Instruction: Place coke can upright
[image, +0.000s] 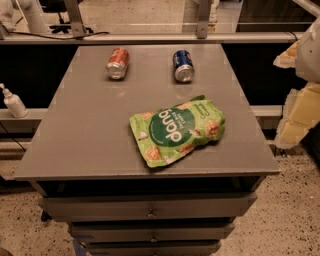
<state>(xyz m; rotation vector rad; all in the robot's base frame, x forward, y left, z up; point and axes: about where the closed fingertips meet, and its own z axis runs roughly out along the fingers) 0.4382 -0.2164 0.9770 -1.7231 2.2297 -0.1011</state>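
The coke can (118, 63), red with a silver end, lies on its side at the back left of the grey table top (85, 125), its silver end facing the camera. My gripper (298, 95) is at the right edge of the view, off the table's right side and well away from the can, with nothing seen in it.
A blue can (183, 65) lies on its side at the back, right of the red one. A green snack bag (177, 130) lies flat in the middle front. A white pump bottle (14, 102) stands on a shelf to the left. Drawers (150, 210) sit under the table top.
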